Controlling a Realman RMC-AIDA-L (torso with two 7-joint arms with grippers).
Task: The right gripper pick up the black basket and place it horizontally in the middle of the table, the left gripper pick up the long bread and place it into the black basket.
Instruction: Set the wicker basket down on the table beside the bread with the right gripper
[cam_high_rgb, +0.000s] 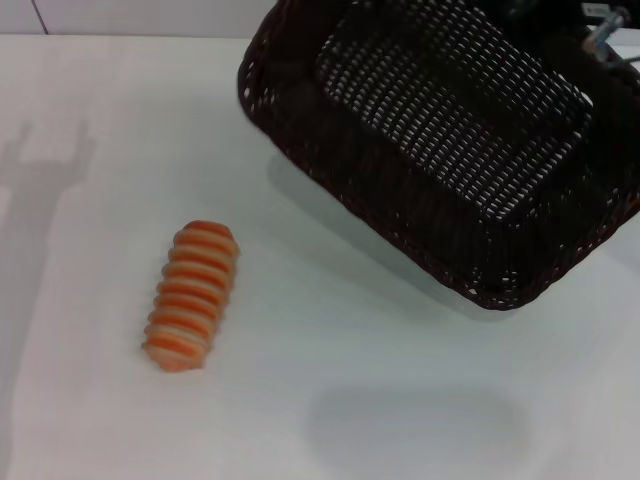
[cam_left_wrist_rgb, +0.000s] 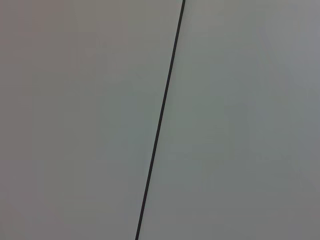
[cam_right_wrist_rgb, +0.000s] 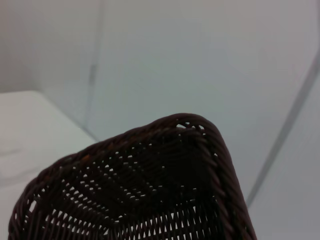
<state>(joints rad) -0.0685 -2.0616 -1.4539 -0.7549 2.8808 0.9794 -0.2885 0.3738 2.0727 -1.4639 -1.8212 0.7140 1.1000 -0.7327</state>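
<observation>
The black basket (cam_high_rgb: 450, 150) hangs tilted above the table (cam_high_rgb: 330, 340) at the far right, its opening turned towards me and its shadow on the tabletop below. A piece of my right arm (cam_high_rgb: 604, 30) shows at the basket's far right rim, where it holds the basket; the fingers are hidden behind the weave. The right wrist view shows the basket's braided corner (cam_right_wrist_rgb: 200, 150) close up. The long bread (cam_high_rgb: 192, 295), striped orange and cream, lies on the table at the left of centre. My left gripper is out of view.
The shadow of the left arm (cam_high_rgb: 40, 190) falls on the table's left side. The left wrist view shows only a plain grey panel with a thin dark seam (cam_left_wrist_rgb: 160, 120). A wall stands behind the table's far edge.
</observation>
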